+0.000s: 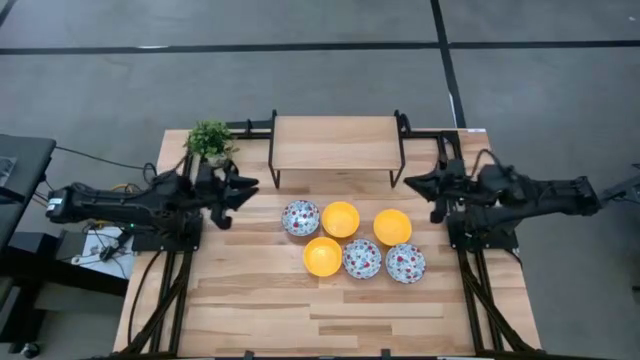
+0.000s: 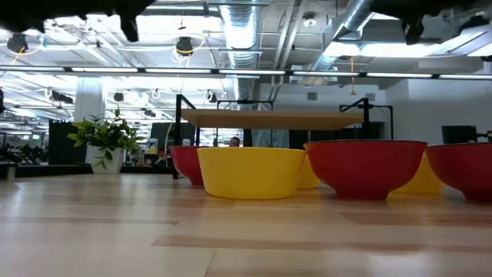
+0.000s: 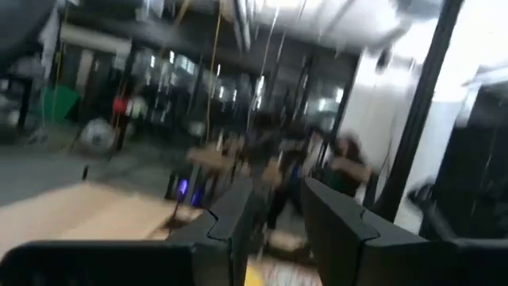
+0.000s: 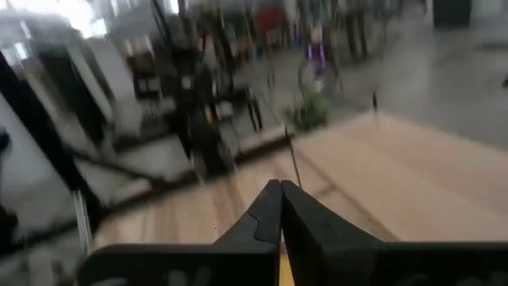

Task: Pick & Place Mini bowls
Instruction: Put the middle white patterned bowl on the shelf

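meanwhile, six mini bowls sit mouth-up at mid-table in two rough rows running left to right; being round, they show no long axis. back row: speckled bowl, yellow bowl, second yellow. front row: third yellow, then two speckled ones, touching or nearly so. left gripper hangs near the plant, fingers apart, apparently empty in a blurred wrist view. right gripper moves opposite, fingers together, beside the shelf.
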Action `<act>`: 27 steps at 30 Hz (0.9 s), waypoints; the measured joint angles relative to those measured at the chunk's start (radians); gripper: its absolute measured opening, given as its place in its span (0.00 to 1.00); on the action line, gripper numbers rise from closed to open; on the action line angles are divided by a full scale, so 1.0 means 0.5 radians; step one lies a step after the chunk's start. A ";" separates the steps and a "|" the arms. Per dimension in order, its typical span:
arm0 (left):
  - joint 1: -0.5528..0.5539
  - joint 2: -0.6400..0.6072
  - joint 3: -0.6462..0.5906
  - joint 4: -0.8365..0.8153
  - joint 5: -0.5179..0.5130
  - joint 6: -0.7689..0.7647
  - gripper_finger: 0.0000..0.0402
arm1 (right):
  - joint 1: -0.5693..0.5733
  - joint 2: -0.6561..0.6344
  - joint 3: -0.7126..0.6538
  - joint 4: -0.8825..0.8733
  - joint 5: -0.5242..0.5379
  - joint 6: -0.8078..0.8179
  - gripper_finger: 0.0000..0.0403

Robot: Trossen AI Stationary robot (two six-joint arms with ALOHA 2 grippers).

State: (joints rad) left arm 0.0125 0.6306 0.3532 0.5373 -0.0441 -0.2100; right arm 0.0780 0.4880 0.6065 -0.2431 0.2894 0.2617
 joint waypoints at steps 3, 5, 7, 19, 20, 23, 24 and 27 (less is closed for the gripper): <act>0.027 0.074 0.162 -0.242 0.162 0.041 0.27 | 0.000 0.182 0.207 -0.289 -0.004 0.000 0.00; 0.054 0.096 0.255 -0.419 0.257 0.041 0.27 | 0.000 0.290 0.336 -0.475 -0.014 0.000 0.00; 0.080 0.105 0.353 -0.644 0.338 0.038 0.27 | 0.000 0.381 0.455 -0.671 -0.068 0.001 0.00; 0.106 0.226 0.614 -1.530 0.388 -0.017 0.27 | 0.000 0.828 0.703 -1.448 -0.476 0.004 0.00; 0.106 0.255 0.614 -1.533 0.375 -0.006 0.27 | -0.003 0.856 0.703 -1.490 -0.476 0.003 0.00; 0.106 0.329 0.614 -1.525 0.350 0.082 0.27 | -0.009 0.934 0.703 -1.503 -0.475 0.038 0.00; 0.106 0.350 0.614 -1.526 0.350 0.115 0.27 | -0.008 0.960 0.703 -1.498 -0.475 0.063 0.00; 0.106 0.405 0.614 -1.526 0.349 0.179 0.27 | 0.007 1.046 0.704 -1.474 -0.475 0.090 0.00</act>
State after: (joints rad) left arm 0.0654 0.8331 0.6601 -0.2256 0.1303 -0.1205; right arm 0.0814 1.0110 0.9585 -0.9801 0.0521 0.3065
